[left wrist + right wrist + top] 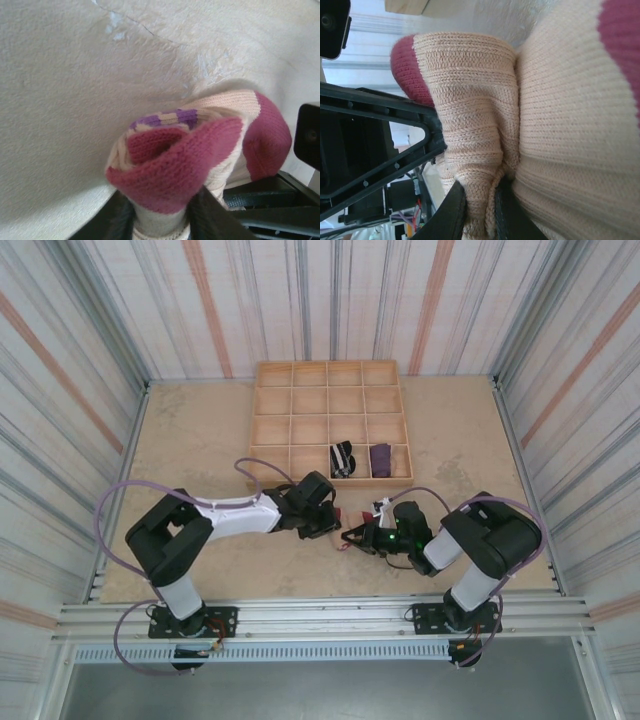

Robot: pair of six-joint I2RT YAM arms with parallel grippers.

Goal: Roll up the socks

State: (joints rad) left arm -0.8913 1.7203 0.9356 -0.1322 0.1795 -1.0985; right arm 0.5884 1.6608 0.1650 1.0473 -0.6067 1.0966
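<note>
1. Task item. The beige knit sock with maroon cuff and toe (200, 145) lies on the pale, speckled table surface (200, 440), just in front of the compartmented wooden tray (262, 420), between the two arms. In the left wrist view I see it bunched into a loose roll: the maroon cuff folds over the front, a rounded maroon end bulges to the right, and a short band of purple and cream knit (170, 119) shows inside the fold. In the right wrist view the ribbed beige fabric (470, 100) is gathered into vertical creases.

2. Left gripper (162, 215). I read its dark fingers (120, 220) pressed against both sides of the roll's lower end, clamped on the fabric.

3. Right gripper (477, 215). Its fingers (452, 215) stand nearly together, pinching a narrow pleat of beige knit.

4. Other items. A rolled black-and-white striped sock (343, 458) sits in the third compartment of the tray's near row. A rolled purple sock (381, 457) sits in the compartment beside it, to the right.
</note>
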